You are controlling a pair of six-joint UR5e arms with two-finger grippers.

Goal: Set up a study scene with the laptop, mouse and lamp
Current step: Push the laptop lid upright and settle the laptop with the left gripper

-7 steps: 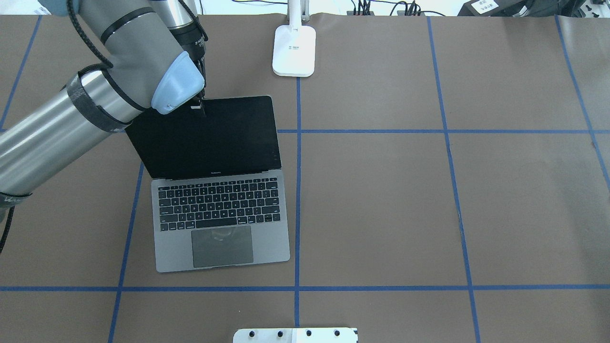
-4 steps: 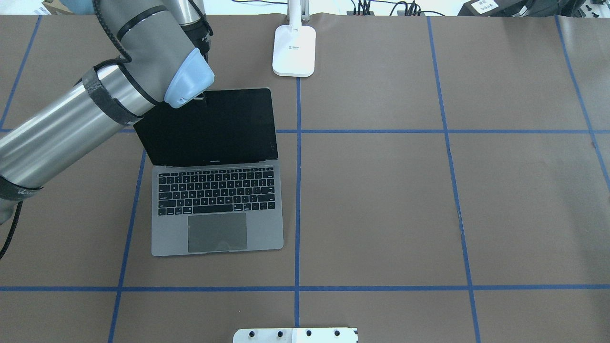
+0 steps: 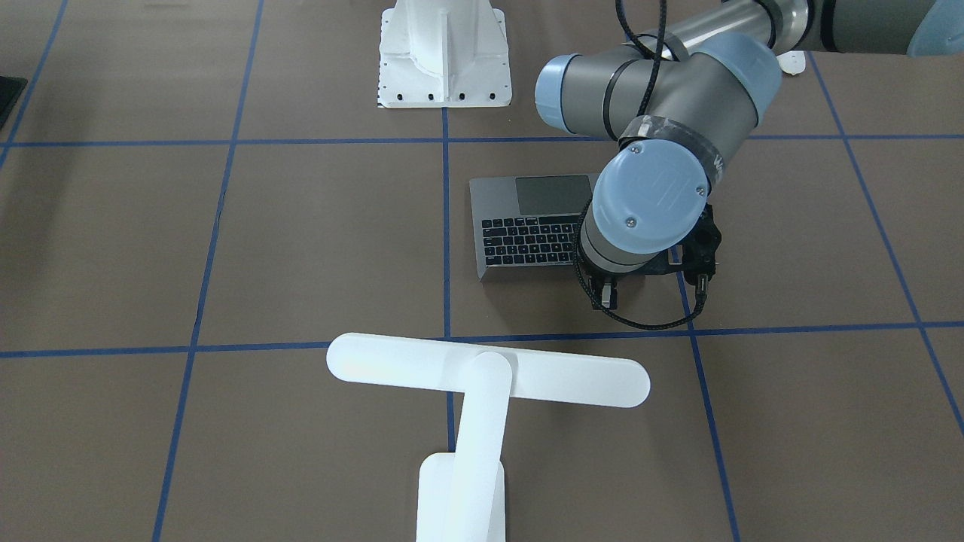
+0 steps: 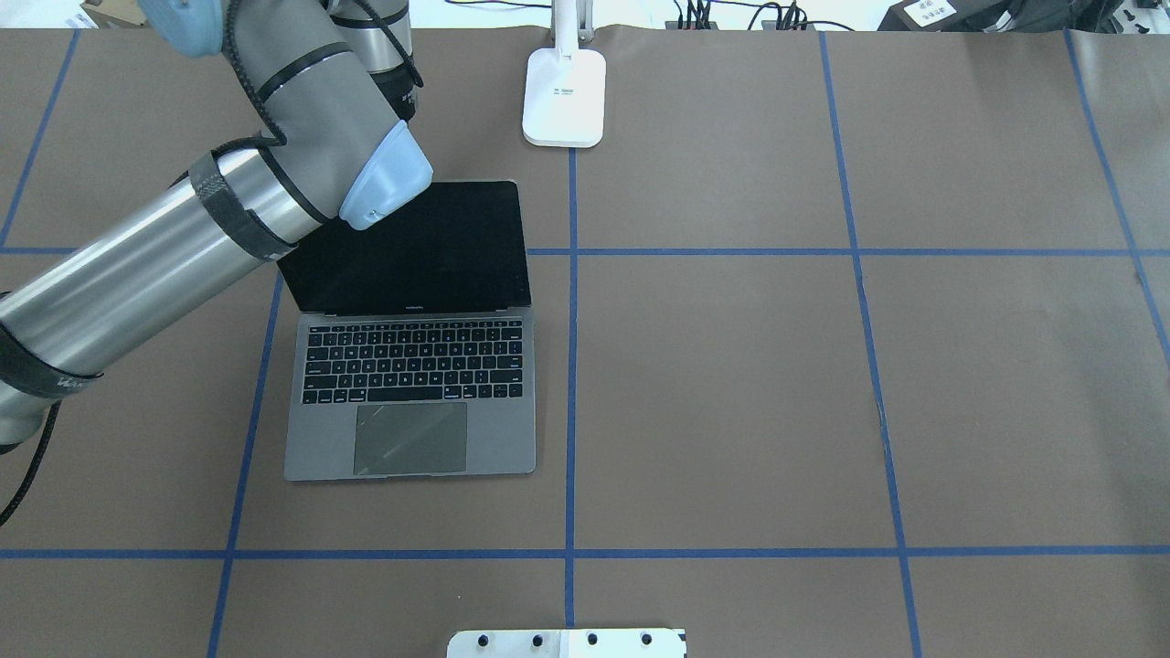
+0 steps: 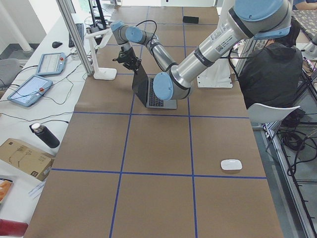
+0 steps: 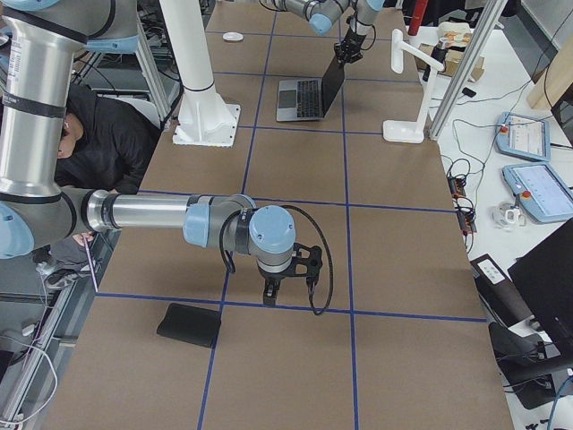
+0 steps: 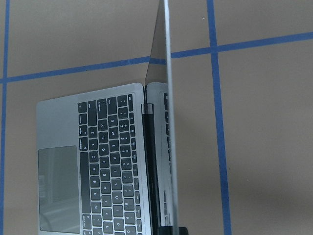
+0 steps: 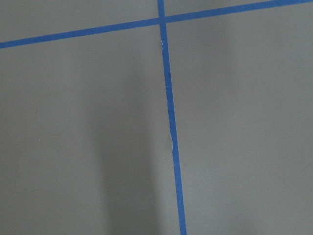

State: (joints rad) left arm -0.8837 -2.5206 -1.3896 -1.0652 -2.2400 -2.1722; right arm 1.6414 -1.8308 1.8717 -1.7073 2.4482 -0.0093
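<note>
The study scene is looking partly set. The laptop (image 4: 409, 366) is sitting open on the bench (image 4: 731, 393), left of centre in the overhead view. Its keyboard is showing and its dark screen lid is standing up, tilted slightly back. The lamp (image 3: 486, 380) is standing upright just beyond it at the bench's far edge, its flat bar head held out over the bench. The mouse (image 5: 231, 164) is lying alone, well apart from both, in the lower right of the left-side view. Bringing it beside the laptop seems to be the main step left.

The left arm is extending from the upper left of the overhead view, with its wrist bent down over the lid. The left hand (image 3: 605, 297) is pointing downward with its fingers narrow, seemingly pinching the lid's top edge. The right hand (image 6: 271, 294) is hanging well above bare bench in the lower middle of the right-side view. I cannot tell whether it is wide or narrow.
</note>
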